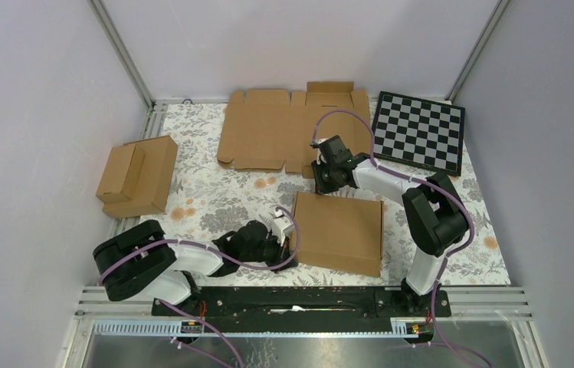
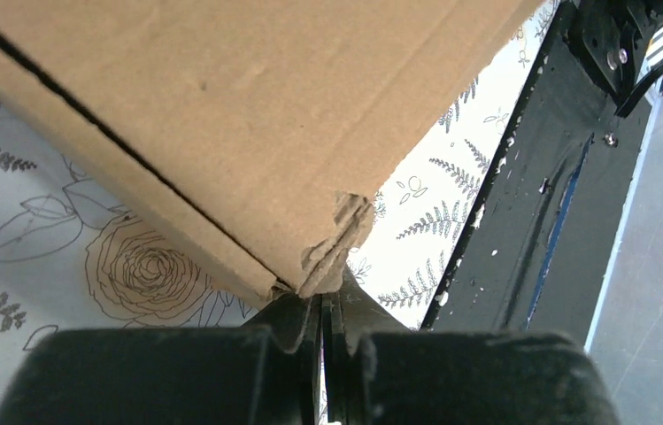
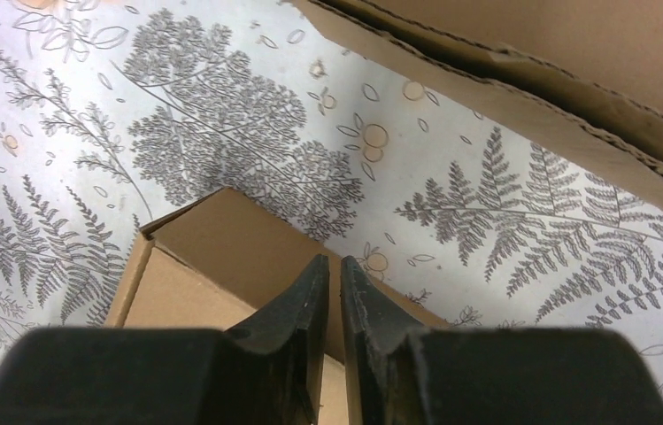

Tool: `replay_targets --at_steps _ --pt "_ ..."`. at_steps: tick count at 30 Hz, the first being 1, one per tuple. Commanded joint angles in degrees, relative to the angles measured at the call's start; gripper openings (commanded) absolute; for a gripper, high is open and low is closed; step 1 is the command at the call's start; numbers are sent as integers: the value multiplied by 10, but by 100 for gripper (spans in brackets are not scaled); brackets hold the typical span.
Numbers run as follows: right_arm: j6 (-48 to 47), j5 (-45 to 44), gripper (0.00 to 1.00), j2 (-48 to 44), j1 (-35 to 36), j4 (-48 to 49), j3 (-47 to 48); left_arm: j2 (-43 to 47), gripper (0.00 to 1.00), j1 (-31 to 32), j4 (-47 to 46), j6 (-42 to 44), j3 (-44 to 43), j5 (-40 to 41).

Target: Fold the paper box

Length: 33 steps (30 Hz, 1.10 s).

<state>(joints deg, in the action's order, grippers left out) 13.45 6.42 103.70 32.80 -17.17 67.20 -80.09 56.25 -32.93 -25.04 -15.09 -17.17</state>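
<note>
- Top view: the paper box [image 1: 341,234], closed, lies on the floral tablecloth [image 1: 214,201] between the arms. The left gripper [image 1: 282,230] is at its left edge and the right gripper [image 1: 320,184] at its far left corner. A flat cardboard blank [image 1: 268,130] lies behind.
- Left wrist: the fingers [image 2: 292,323] are pressed together, their tips just under the box's crumpled corner. I cannot tell whether they pinch it.
- Right wrist: the fingers [image 3: 296,310] stand a narrow slit apart over a box corner, holding nothing.
</note>
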Motion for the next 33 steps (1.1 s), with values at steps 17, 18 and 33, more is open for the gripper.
replay_targets --at_steps 17,18,33 --pt "-30 139 23 34 86 -219 68 -24 0 -45 -91 136 -45 168" --pt "-31 145 23 36 86 -226 68 -16 0 -45 -86 137 -44 177" --pt "-26 180 26 26 86 -256 24 -9 0 -45 -76 215 -72 214"
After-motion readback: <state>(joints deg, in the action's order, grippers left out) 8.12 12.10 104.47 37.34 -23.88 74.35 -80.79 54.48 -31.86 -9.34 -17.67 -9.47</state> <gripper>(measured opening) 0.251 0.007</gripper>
